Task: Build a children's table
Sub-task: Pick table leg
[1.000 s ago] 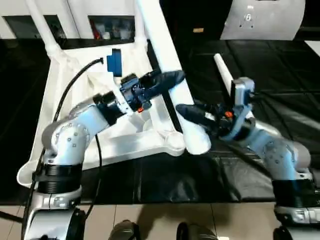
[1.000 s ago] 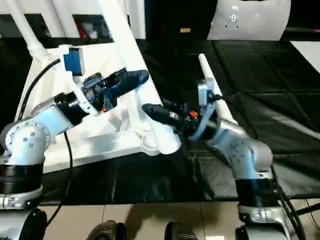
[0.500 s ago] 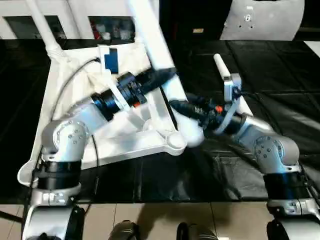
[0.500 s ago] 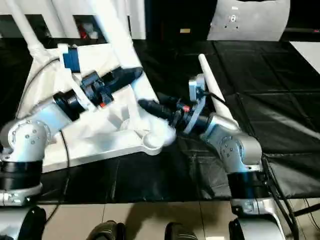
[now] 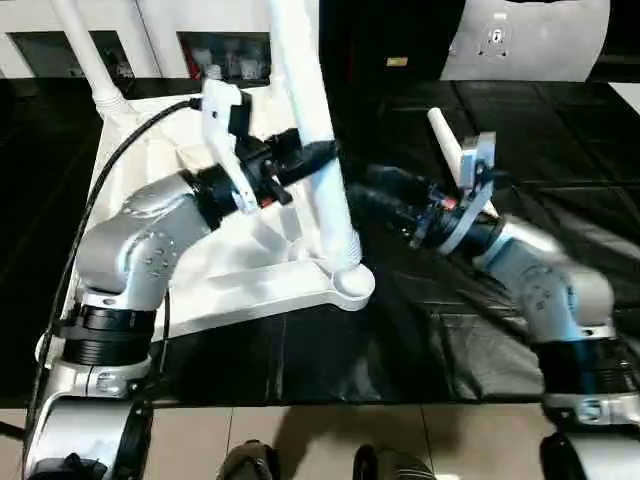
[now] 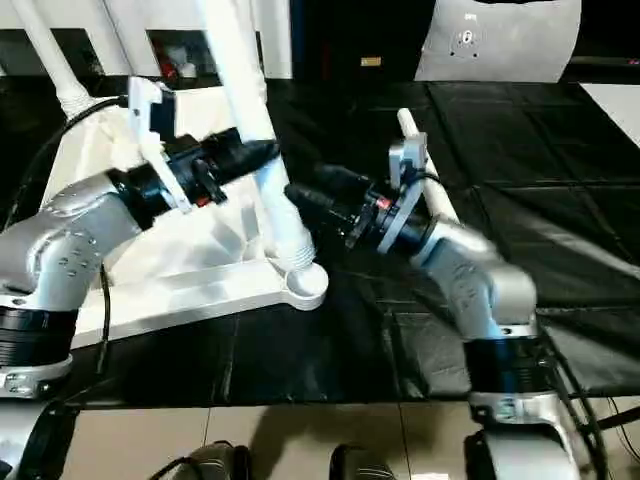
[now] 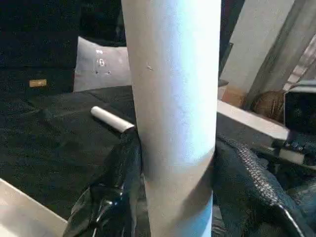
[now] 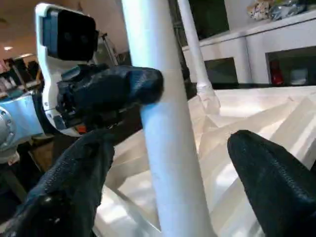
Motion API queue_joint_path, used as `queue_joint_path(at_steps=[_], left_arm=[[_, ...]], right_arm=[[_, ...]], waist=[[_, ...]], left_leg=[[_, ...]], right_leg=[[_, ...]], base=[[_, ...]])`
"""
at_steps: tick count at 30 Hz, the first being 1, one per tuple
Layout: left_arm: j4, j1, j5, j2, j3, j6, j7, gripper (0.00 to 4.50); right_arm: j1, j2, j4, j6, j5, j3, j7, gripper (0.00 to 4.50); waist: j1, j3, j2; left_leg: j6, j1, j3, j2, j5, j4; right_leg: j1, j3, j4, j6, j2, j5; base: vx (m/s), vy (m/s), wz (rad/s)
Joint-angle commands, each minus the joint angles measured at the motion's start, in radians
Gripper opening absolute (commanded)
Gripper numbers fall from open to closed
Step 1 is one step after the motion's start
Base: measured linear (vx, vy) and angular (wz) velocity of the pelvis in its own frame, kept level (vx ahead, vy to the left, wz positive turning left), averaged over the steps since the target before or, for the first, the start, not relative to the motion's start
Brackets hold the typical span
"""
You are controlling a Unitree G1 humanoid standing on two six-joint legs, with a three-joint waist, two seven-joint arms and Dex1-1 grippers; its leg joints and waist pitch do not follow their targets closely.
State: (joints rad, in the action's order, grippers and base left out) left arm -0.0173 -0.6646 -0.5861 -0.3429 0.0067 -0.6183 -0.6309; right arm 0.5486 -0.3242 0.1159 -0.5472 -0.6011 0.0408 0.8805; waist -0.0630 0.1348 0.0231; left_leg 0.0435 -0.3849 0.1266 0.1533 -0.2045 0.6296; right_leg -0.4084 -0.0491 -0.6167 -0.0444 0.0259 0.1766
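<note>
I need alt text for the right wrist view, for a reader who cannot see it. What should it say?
An upright white table leg stands between the spread black fingers of the right end effector, which do not touch it. Higher up, the left end effector grips the same leg, and behind lies the ribbed underside of the white table top with another leg standing in it.

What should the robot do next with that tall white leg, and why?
Probably close the right gripper on it too. Its fingers stand open on either side of the leg without touching it, while the left gripper is clamped on the leg, which stands upright with its foot in the tabletop's corner socket. Another leg lies on the black mat.
</note>
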Motion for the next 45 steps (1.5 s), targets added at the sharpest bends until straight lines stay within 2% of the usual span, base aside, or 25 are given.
queue_joint_path(at_steps=[1,3,7,14,17,21,27,32,45], left_arm=[[0.041,-0.023,0.021,-0.013,-0.015,-0.003,-0.002,1.84],[0.048,-0.031,0.025,-0.016,-0.019,-0.006,0.0,1.84],[0.072,-0.056,0.05,-0.027,-0.043,-0.018,0.004,1.84],[0.123,-0.068,0.111,-0.054,-0.117,-0.012,-0.016,1.84],[0.128,-0.077,0.123,-0.055,-0.132,-0.013,-0.022,1.84],[0.131,-0.094,0.124,-0.046,-0.139,-0.023,-0.024,1.83],[0.147,-0.099,0.121,-0.045,-0.15,-0.03,-0.04,1.83],[0.165,-0.098,0.11,-0.047,-0.154,-0.043,-0.055,1.83],[0.185,-0.104,0.062,-0.026,-0.118,-0.083,-0.064,1.83]], right_arm=[[0.015,-0.035,-0.039,-0.034,0.041,-0.021,-0.01,4.34],[0.018,-0.051,-0.044,-0.044,0.059,-0.034,-0.015,4.34],[0.032,-0.095,-0.064,-0.074,0.125,-0.097,-0.035,4.34],[0.038,-0.067,-0.061,-0.097,0.171,-0.149,-0.087,4.34],[0.044,-0.053,-0.055,-0.089,0.191,-0.168,-0.102,4.34],[0.049,-0.04,-0.048,-0.037,0.223,-0.201,-0.088,4.34],[0.054,-0.025,-0.034,-0.025,0.229,-0.203,-0.096,4.34],[0.057,-0.012,-0.026,-0.012,0.228,-0.198,-0.094,3.87],[0.059,-0.006,-0.009,-0.001,0.228,-0.196,-0.073,2.84]], waist=[[-0.001,-0.101,-0.005],[-0.002,-0.099,-0.006],[0.001,-0.097,-0.008],[0.004,-0.097,-0.009],[0.004,-0.097,-0.007],[0.004,-0.097,-0.007],[0.005,-0.097,-0.007],[0.006,-0.095,-0.008],[0.005,-0.096,-0.007]], left_leg=[[-0.09,0.007,-0.004,0.058,0.046,-0.064],[-0.083,0.007,-0.004,0.056,0.038,-0.064],[-0.077,0.006,-0.004,0.056,0.035,-0.063],[-0.076,0.006,-0.004,0.058,0.036,-0.064],[-0.07,0.007,-0.003,0.059,0.031,-0.064],[-0.06,0.007,-0.003,0.059,0.023,-0.065],[-0.064,0.006,-0.004,0.059,0.03,-0.065],[-0.059,0.006,-0.003,0.059,0.013,-0.066],[-0.062,0.006,-0.003,0.059,0.019,-0.066]], right_leg=[[0.074,0.052,0.055,-0.238,0.106,0.086],[0.075,0.053,0.058,-0.232,0.106,0.103],[0.075,0.054,0.058,-0.228,0.107,0.122],[0.073,0.054,0.057,-0.228,0.106,0.12],[0.072,0.054,0.058,-0.23,0.108,0.119],[0.072,0.055,0.056,-0.232,0.108,0.109],[0.074,0.056,0.053,-0.237,0.108,0.085],[0.074,0.056,0.057,-0.235,0.108,0.109],[0.073,0.056,0.056,-0.239,0.107,0.097]], base=[[0.0,0.0,0.0],[0.0,0.0,0.0],[0.0,0.0,0.0],[0.0,0.0,0.0],[0.0,0.0,0.0],[0.0,0.0,0.0],[0.0,0.0,0.0],[0.0,0.0,0.0],[0.0,0.0,0.0]])
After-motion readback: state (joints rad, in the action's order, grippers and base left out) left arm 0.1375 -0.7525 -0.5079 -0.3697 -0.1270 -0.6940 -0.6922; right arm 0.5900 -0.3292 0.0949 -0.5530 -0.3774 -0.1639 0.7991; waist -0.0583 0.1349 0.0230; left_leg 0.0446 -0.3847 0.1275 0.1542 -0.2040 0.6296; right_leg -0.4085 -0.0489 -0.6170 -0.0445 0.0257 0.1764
